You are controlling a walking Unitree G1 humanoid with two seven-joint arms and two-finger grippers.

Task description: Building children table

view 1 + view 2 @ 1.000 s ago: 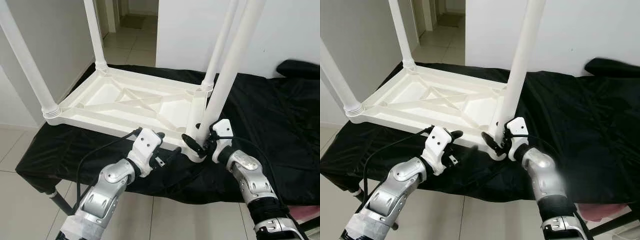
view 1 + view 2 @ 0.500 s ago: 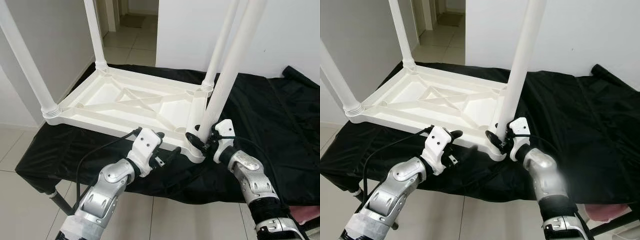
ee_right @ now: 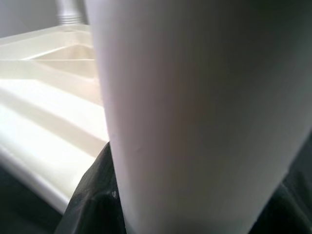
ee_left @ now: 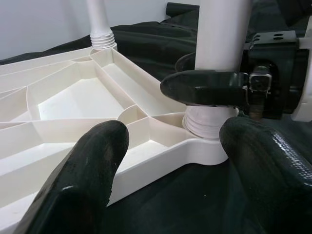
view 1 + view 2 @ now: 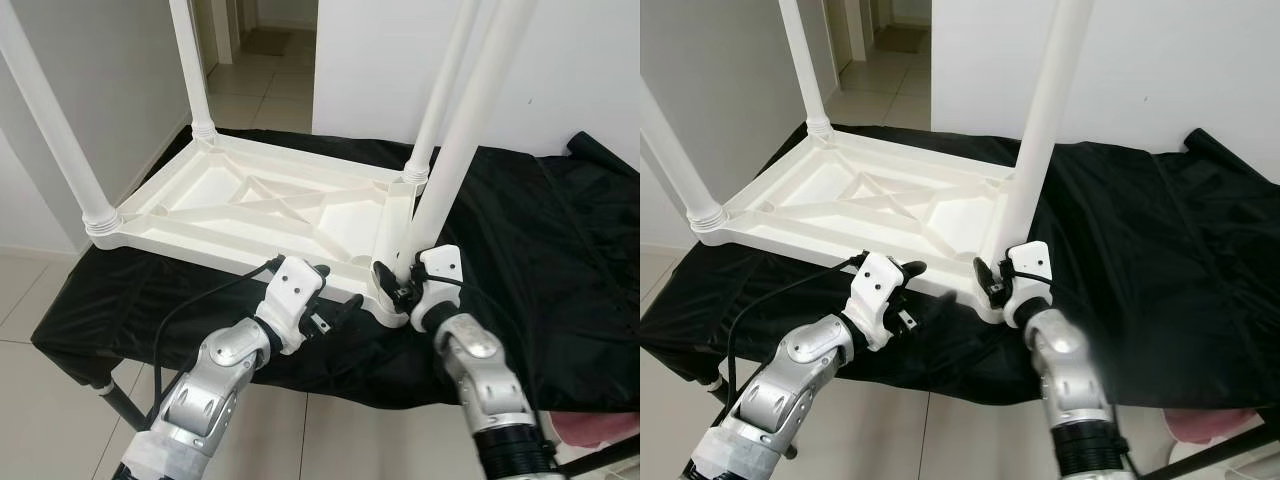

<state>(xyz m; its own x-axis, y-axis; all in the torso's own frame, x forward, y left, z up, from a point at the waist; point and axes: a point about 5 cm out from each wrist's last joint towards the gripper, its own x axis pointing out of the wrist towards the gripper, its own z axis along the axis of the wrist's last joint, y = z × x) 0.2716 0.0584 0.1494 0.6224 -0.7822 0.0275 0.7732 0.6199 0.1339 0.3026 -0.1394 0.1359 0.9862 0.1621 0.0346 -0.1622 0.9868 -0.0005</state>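
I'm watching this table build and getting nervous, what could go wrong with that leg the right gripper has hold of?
The right gripper clamps the near leg just above its threaded socket. Gripped so low, the tall leg may tilt and cross-thread. The tabletop lies upside down on loose black cloth and could slide, since the left gripper is open beside the edge, not holding it.

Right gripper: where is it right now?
The right gripper is clamped around the base of the near-right table leg, at the upturned tabletop corner; the left gripper is beside it.
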